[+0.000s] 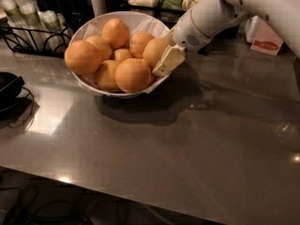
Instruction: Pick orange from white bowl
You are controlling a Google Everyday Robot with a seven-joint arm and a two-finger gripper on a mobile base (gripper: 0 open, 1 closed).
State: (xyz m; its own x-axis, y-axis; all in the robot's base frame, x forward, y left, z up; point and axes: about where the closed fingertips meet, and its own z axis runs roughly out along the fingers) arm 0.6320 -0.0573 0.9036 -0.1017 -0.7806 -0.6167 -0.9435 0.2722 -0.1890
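Note:
The white bowl stands on the grey counter at the upper left. It is lined with white paper and heaped with several oranges. My gripper reaches in from the upper right on a white arm and sits at the bowl's right rim. It lies against a large orange on the right side of the pile. Another large orange lies just in front of it, and one more at the left. The far side of the gripper is hidden behind the fruit.
A black wire rack with cups stands behind the bowl at the left. A black object with a cable lies at the left edge. A white carton with a red label stands at the right. Condiment holders line the back.

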